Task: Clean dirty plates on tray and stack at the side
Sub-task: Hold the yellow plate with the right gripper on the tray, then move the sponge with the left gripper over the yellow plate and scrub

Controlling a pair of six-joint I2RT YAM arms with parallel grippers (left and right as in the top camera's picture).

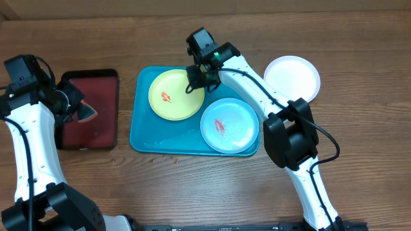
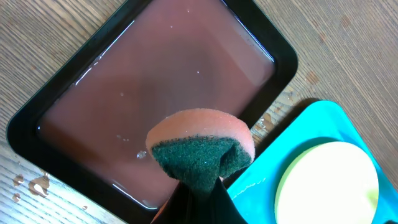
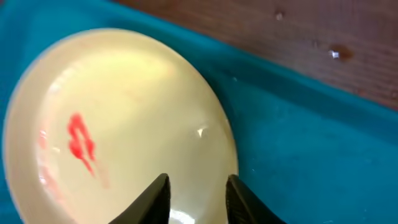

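The turquoise tray [image 1: 144, 131] holds the yellow-green plate [image 1: 170, 96] at its back left and the pale mint plate [image 1: 230, 125] at its front right, each with a red smear. The white plate [image 1: 292, 78] lies on the table right of the tray. My right gripper [image 1: 196, 80] is open over the right edge of the yellow-green plate [image 3: 124, 124]; its fingers [image 3: 198, 199] straddle the plate's surface. My left gripper [image 1: 80, 106] is shut on an orange-and-green sponge [image 2: 202, 146] above the dark-red tray [image 2: 155, 81]. The turquoise tray's corner [image 2: 298, 143] shows in the left wrist view.
The dark-red black-rimmed tray [image 1: 90, 109] lies left of the turquoise tray and holds a film of water. Water drops sit on the wood beside it [image 2: 37, 183]. Bare wooden table lies in front and at the far right.
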